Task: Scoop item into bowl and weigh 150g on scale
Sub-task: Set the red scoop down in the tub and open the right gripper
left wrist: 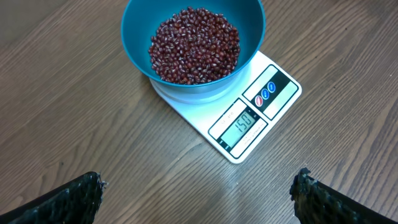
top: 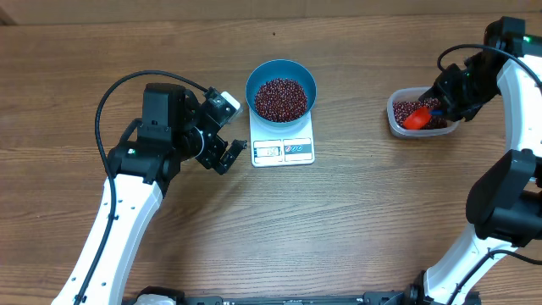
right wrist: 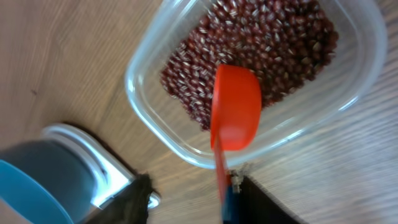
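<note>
The blue bowl (top: 255,79) stands on the white scale (top: 284,151), holding a heap of red-brown beans (top: 281,99). In the left wrist view the scale (left wrist: 261,112) shows 150 under the bowl (left wrist: 134,31). My left gripper (top: 229,157) (left wrist: 198,183) is wide open over bare table just left of the scale. At the right, my right gripper (top: 436,106) (right wrist: 193,186) is partly open over the tub. The red scoop (right wrist: 235,112) lies in the tub's beans (right wrist: 267,37), and its handle leans on my right finger with a gap to the other finger.
The clear plastic tub (top: 394,114) (right wrist: 149,118) of beans sits at the right, a short way from the scale (right wrist: 81,149). The left arm's black cable loops over the table at the left. Wood-grain table lies all around.
</note>
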### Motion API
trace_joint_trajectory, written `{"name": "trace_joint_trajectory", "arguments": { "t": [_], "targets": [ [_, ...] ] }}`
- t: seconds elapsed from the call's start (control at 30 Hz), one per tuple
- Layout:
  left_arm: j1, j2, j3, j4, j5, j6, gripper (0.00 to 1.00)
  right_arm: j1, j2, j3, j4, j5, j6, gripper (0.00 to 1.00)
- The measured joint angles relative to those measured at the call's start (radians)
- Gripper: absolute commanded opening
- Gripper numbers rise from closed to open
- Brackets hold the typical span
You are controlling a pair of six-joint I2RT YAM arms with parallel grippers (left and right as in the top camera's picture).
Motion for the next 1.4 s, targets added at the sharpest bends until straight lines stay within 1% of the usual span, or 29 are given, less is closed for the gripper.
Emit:
{"name": "trace_joint_trajectory", "arguments": {
  "t": [0.13, 0.17, 0.2, 0.27, 0.37, 0.47, 0.63, 0.7, 0.73, 0.77, 0.93, 1.07, 1.2, 1.4],
  "targets": [
    [0.000, 0.000, 0.000, 0.000, 0.000, 0.000, 1.00, 0.000, 0.000, 0.000, -0.032, 0.024, 0.000, 0.58],
    [0.000, 0.000, 0.000, 0.000, 0.000, 0.000, 1.00, 0.000, 0.000, 0.000, -0.036, 0.028, 0.000, 0.60],
    [0.000, 0.000, 0.000, 0.000, 0.000, 0.000, 0.99, 0.000, 0.000, 0.000, -0.042, 0.036, 0.000, 0.66],
    [0.000, 0.000, 0.000, 0.000, 0.000, 0.000, 1.00, 0.000, 0.000, 0.000, -0.057, 0.058, 0.002, 0.69],
    [0.000, 0.000, 0.000, 0.000, 0.000, 0.000, 0.99, 0.000, 0.000, 0.000, -0.089, 0.104, 0.000, 0.79],
    [0.000, 0.000, 0.000, 0.000, 0.000, 0.000, 1.00, 0.000, 0.000, 0.000, -0.115, 0.138, -0.019, 0.81],
    [0.000, 0.000, 0.000, 0.000, 0.000, 0.000, 1.00, 0.000, 0.000, 0.000, -0.102, 0.157, -0.042, 0.84],
    [0.000, 0.000, 0.000, 0.000, 0.000, 0.000, 0.99, 0.000, 0.000, 0.000, -0.096, 0.159, -0.047, 0.90],
    [0.000, 0.000, 0.000, 0.000, 0.000, 0.000, 0.99, 0.000, 0.000, 0.000, -0.095, 0.159, -0.050, 0.96],
    [0.000, 0.000, 0.000, 0.000, 0.000, 0.000, 1.00, 0.000, 0.000, 0.000, -0.096, 0.160, -0.050, 1.00],
    [0.000, 0.000, 0.000, 0.000, 0.000, 0.000, 1.00, -0.007, 0.000, 0.000, -0.169, 0.182, -0.084, 1.00],
    [0.000, 0.000, 0.000, 0.000, 0.000, 0.000, 1.00, -0.053, 0.000, 0.000, -0.221, 0.200, -0.117, 1.00],
    [0.000, 0.000, 0.000, 0.000, 0.000, 0.000, 1.00, -0.099, 0.000, 0.000, -0.234, 0.208, -0.138, 1.00],
    [0.000, 0.000, 0.000, 0.000, 0.000, 0.000, 0.99, -0.105, -0.017, 0.032, -0.212, 0.209, -0.149, 1.00]
  ]
}}
